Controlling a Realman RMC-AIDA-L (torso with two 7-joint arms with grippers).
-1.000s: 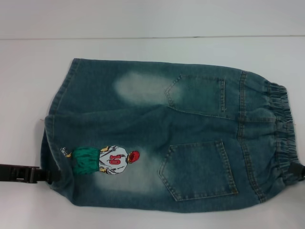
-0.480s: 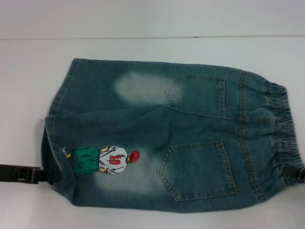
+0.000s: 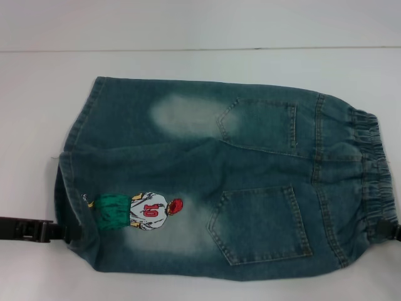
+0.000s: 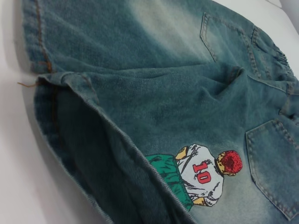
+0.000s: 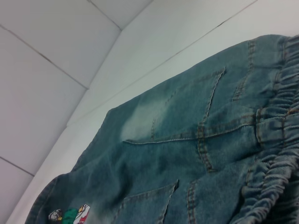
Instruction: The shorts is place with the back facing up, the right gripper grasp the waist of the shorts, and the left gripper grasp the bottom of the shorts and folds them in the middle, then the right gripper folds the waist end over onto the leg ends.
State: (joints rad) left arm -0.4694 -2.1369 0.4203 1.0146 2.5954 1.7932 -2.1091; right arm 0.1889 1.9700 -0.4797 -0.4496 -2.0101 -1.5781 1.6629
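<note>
Only the head view is showing both grippers: the left gripper point(image 3: 62, 232) is clenching the leg hem point(image 3: 67, 188) of the denim shorts point(image 3: 238, 182) lying on the white table point(image 3: 37, 94); the right gripper point(image 3: 396, 232) is meeting the waistband point(image 3: 374, 175), its grip unclear.

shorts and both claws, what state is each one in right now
shorts: spread on the white table, back up, not yet folded
bottom of the shorts: near hem lifted off the table
waist of the shorts: gathered, at the robot's right
left claw: at the near hem corner
right claw: at the near waist corner
</note>
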